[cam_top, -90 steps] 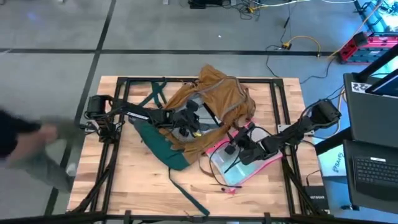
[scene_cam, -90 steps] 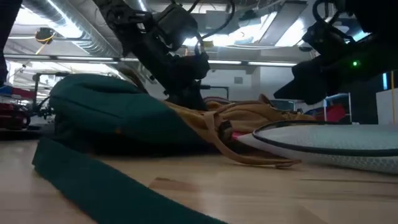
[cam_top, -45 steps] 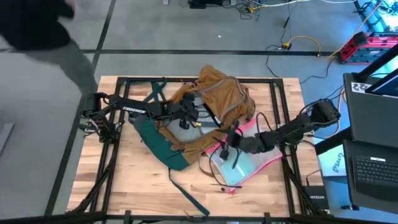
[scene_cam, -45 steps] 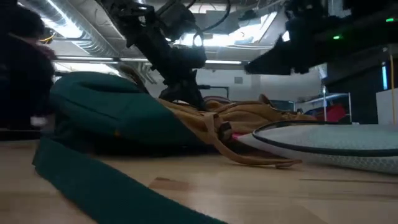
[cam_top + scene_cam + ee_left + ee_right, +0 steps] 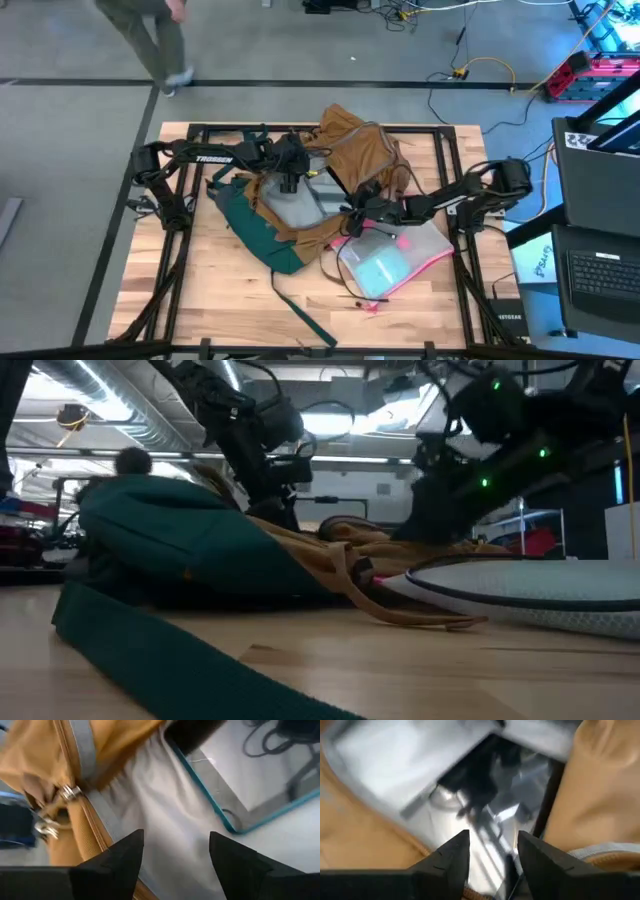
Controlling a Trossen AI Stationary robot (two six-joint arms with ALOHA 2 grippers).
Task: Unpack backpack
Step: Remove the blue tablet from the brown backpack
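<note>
The backpack point(image 5: 330, 165) gapes; both arms' fingers point(image 5: 112, 857) point(image 5: 451, 852), spread and empty, hover at its opening's edge.

Left arm extended from the left edge toward centre; left end effector point(image 5: 290, 180) tipped downward, fingers spread apart. Right arm reaches in from the right edge, stretched low; right end effector point(image 5: 352, 212) fingers parted, just right of and nearer than the left one.
</note>
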